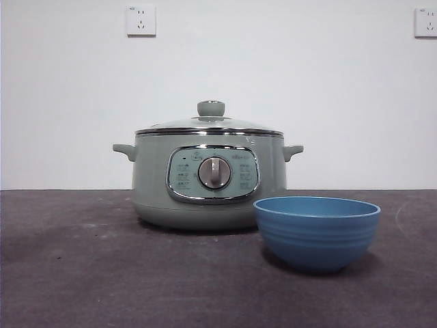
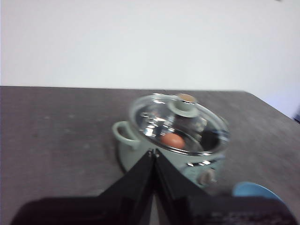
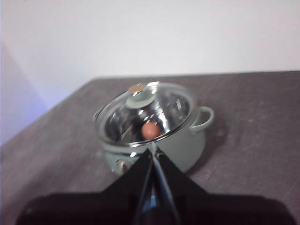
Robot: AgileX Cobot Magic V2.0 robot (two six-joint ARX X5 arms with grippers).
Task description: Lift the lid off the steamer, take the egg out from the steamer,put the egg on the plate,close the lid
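Note:
The sage-green steamer (image 1: 208, 178) stands mid-table with its glass lid (image 1: 209, 125) on, green knob (image 1: 211, 108) on top. It also shows in the left wrist view (image 2: 136, 150) and the right wrist view (image 3: 183, 143). Through the lid (image 2: 180, 124) (image 3: 145, 112) I see a brown egg (image 2: 173, 140) (image 3: 150, 130) inside the pot. The blue bowl-like plate (image 1: 316, 232) stands empty in front and to the right of the steamer; its rim shows in the left wrist view (image 2: 253, 190). My left gripper (image 2: 153, 152) and right gripper (image 3: 153, 149) are both shut and empty, held back from the steamer on either side. Neither shows in the front view.
The dark table (image 1: 82, 260) ends at a white wall with two sockets (image 1: 141, 20) (image 1: 425, 22). The steamer's side handles (image 1: 125, 150) (image 1: 293, 151) stick out left and right.

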